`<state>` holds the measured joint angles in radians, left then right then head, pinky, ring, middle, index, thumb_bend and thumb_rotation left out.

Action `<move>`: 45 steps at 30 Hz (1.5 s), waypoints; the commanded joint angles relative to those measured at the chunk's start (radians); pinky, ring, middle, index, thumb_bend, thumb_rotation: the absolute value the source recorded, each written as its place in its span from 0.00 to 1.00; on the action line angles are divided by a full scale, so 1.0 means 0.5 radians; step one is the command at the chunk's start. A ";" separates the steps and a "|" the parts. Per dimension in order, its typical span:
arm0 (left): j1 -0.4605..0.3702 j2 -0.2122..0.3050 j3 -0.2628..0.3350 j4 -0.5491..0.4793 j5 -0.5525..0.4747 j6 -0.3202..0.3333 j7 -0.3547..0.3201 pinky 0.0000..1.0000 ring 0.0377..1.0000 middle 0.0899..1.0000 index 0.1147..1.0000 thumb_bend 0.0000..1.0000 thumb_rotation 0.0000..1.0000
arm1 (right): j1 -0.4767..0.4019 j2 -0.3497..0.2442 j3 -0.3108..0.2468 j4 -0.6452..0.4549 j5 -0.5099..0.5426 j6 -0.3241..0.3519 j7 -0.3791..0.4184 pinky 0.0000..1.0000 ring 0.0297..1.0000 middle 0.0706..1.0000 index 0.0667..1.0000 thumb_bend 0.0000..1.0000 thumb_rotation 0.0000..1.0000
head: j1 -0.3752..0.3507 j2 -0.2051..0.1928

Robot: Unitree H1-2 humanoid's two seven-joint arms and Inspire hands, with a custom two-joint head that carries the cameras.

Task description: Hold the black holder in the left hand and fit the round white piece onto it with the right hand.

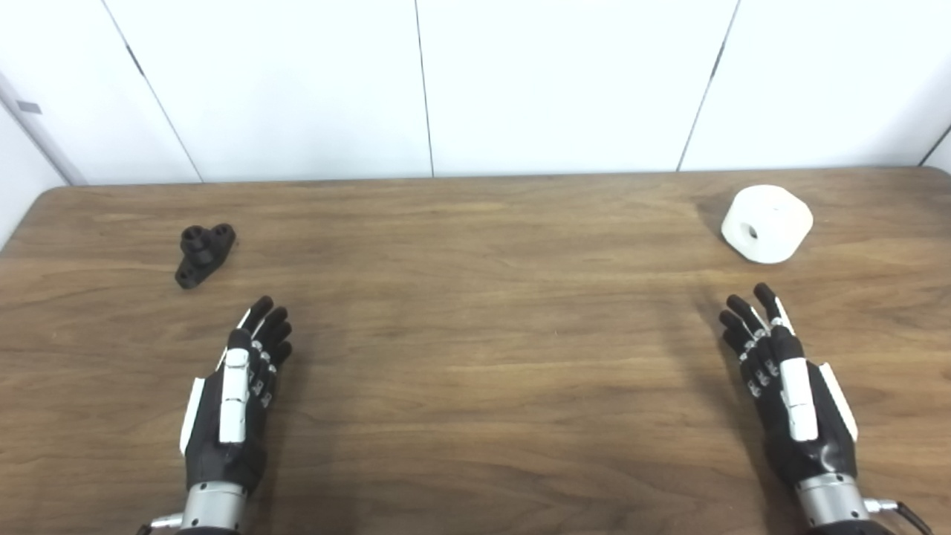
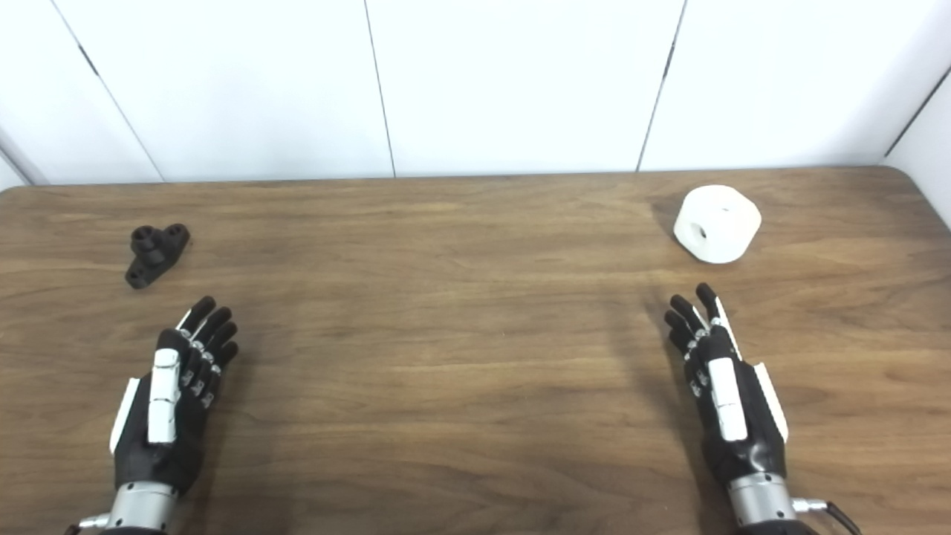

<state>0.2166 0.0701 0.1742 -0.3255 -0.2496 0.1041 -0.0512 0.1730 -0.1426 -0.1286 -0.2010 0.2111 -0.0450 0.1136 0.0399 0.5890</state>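
Above the table (image 1: 475, 446), left hand (image 1: 234, 401) and right hand (image 1: 787, 394), fingers extended.

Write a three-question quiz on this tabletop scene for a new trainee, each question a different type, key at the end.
1. True or false: the left hand already holds the black holder.
2. Multiple choice: the round white piece lies
A. at the far right of the table, beyond the right hand
B. beside the holder
C. in the right hand
3. Fill in: both hands are ____ and hold nothing.

Key: 1 false, the holder lies on the table beyond the left hand; 2 A; 3 open.
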 commanded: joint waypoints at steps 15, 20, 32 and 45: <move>0.069 -0.044 -0.009 -0.027 0.058 -0.085 0.039 0.94 0.91 0.89 0.91 0.56 0.84 | 0.002 0.020 -0.011 0.123 0.076 -0.220 0.035 0.94 0.96 0.98 0.98 0.65 0.86 | 0.073 -0.045; 0.082 -0.046 -0.036 -0.023 0.097 -0.102 0.043 0.94 0.92 0.90 0.91 0.55 0.87 | 0.004 0.001 -0.015 0.154 0.087 -0.247 0.045 0.96 0.96 0.97 0.98 0.65 0.86 | 0.169 -0.091; 0.072 -0.083 -0.106 0.088 0.110 -0.213 0.069 0.90 0.91 0.90 0.90 0.54 0.81 | -0.016 -0.037 -0.029 0.252 0.149 -0.230 0.066 0.99 0.97 0.98 1.00 0.61 0.89 | 0.389 -0.267; 0.061 -0.117 -0.177 0.144 0.173 -0.261 0.127 0.92 0.92 0.90 0.91 0.54 0.80 | -0.040 -0.049 -0.055 0.308 0.137 -0.257 0.057 1.00 0.99 0.99 1.00 0.59 0.94 | 0.586 -0.315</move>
<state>0.2110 0.0496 0.0995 -0.2554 -0.1840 -0.0179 0.0054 0.1224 -0.1828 -0.1538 -0.1160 0.2784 -0.1450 0.1431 0.3328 0.4310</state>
